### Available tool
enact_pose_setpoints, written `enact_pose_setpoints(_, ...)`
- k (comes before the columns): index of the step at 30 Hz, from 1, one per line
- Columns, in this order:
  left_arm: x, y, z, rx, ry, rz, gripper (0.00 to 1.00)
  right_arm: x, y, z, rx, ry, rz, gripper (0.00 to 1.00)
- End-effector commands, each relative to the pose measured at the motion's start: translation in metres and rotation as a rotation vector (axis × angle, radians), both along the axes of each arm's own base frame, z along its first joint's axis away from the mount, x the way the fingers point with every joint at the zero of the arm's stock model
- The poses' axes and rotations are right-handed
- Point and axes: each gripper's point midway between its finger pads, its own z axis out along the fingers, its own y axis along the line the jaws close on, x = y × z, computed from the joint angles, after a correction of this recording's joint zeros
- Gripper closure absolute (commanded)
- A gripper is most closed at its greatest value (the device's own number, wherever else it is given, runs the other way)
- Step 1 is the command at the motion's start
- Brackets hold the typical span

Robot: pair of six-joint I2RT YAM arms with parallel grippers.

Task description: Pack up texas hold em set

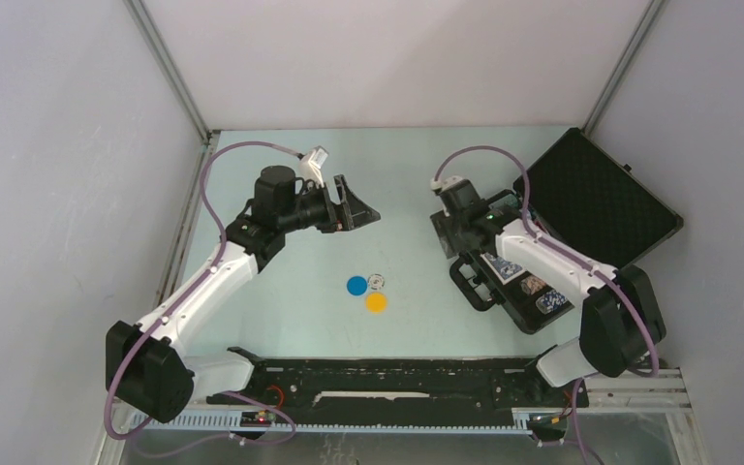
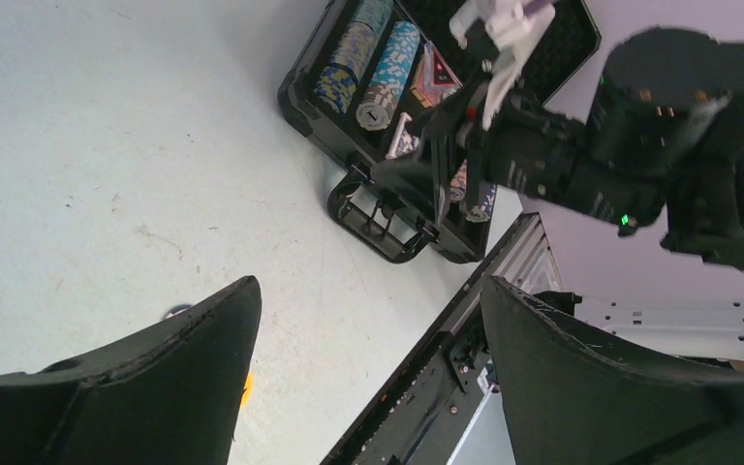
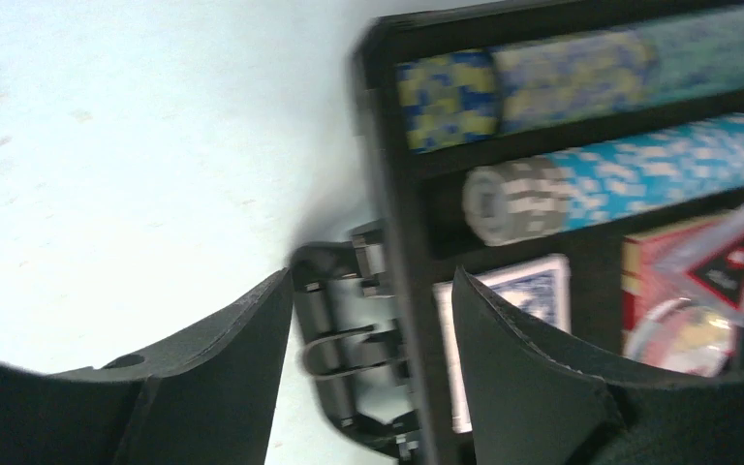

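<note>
three loose discs [image 1: 376, 302] well apart from both jaws

Matt black case [image 2: 295, 97], dimpled foam lining [image 1: 596, 199], scuffed matt table [image 1: 407, 184], possibly plastic discs [image 1: 356, 285]

Our left arm [image 1: 203, 291] and right arm [image 1: 542, 254] wear white shells between black joints, each trailed by a purple cable [image 1: 202, 194]. The left gripper [image 2: 370, 291] and right gripper [image 3: 373, 281] have broad matte-black fingers [image 2: 155, 387].

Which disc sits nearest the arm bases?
The yellow disc; the blue disc and the clear disc both lie farther from them.
</note>
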Motion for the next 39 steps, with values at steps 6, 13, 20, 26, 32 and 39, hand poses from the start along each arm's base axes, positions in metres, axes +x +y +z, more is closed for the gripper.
enact_pose_setpoints(6, 0.023, 0.029, 0.036, -0.065, -0.081, 0.127, 0.12, -0.056, 0.127, -0.003, 0.309, 0.11, 0.099, 0.26)
enact_pose_setpoints(13, 0.028, 0.071, 0.061, 0.006, -0.195, 0.292, 0.11, -0.08, 0.2, -0.025, 0.399, 0.238, 0.198, 0.25)
enact_pose_setpoints(20, 0.032, 0.079, 0.058, -0.001, -0.176, 0.318, 0.1, -0.062, 0.217, -0.049, 0.295, 0.231, 0.17, 0.23)
enact_pose_setpoints(26, 0.038, 0.079, 0.052, -0.008, -0.146, 0.317, 0.11, -0.052, 0.217, -0.067, 0.144, 0.216, 0.157, 0.23)
enact_pose_setpoints(32, 0.037, 0.074, 0.052, -0.04, -0.127, 0.282, 0.12, -0.057, 0.218, -0.08, 0.106, 0.245, 0.187, 0.37)
enact_pose_setpoints(39, 0.038, 0.073, 0.05, -0.053, -0.114, 0.276, 0.14, -0.062, 0.221, -0.095, 0.105, 0.29, 0.206, 0.38)
